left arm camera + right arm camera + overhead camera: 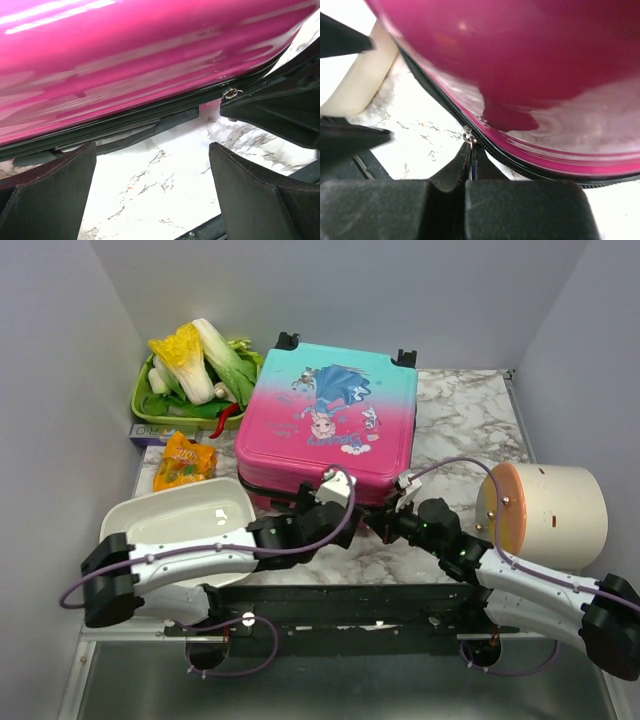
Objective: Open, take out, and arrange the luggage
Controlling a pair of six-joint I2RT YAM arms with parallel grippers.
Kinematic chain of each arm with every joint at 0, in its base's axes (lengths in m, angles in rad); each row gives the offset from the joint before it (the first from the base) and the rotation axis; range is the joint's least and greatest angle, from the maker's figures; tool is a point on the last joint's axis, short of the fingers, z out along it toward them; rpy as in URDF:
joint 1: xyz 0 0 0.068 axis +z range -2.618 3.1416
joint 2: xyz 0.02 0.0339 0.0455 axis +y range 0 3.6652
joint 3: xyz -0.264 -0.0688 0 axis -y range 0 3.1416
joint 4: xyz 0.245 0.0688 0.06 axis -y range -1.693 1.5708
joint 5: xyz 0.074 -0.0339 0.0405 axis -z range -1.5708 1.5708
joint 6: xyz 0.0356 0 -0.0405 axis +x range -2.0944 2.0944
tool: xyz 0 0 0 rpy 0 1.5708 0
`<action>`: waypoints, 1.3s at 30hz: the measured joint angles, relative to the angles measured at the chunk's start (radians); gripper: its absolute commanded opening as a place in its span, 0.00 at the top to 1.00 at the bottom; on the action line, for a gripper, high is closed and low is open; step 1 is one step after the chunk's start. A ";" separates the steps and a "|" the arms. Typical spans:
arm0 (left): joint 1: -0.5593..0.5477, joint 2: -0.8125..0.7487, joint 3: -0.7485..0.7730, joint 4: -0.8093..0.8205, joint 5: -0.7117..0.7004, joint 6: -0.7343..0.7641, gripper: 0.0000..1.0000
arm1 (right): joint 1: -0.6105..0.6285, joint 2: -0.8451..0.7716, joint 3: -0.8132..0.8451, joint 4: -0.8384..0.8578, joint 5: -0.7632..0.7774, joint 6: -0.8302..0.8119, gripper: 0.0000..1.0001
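Note:
The luggage (pixel 330 425), a pink-to-teal hard-shell suitcase with a princess print, lies flat on the marble table, closed. Its pink shell fills the left wrist view (pixel 125 60) and the right wrist view (pixel 530 65). My right gripper (pixel 471 150) is shut on the zipper pull (pixel 468 135) at the near edge of the luggage; it shows in the top view (pixel 385 523). The pull also shows in the left wrist view (pixel 230 93). My left gripper (pixel 152 175) is open and empty over bare marble, just in front of the luggage's near edge (pixel 300 510).
A white basin (pixel 185 520) sits left of the luggage under my left arm. A cream cylindrical container (pixel 545 515) lies on its side at the right. A green tray of vegetables (pixel 195 375) and an orange snack bag (pixel 185 462) are at the back left.

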 measured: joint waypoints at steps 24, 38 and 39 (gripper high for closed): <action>0.936 -0.290 0.172 -0.020 0.204 -0.128 0.01 | 0.017 0.032 0.038 -0.068 0.129 0.079 0.99; 1.054 -0.061 0.085 0.215 0.776 -0.126 0.01 | -0.005 0.024 0.058 -0.114 0.121 0.072 0.99; 1.057 -0.078 0.042 0.272 0.791 -0.133 0.01 | -0.021 0.024 0.063 -0.124 0.113 0.071 0.99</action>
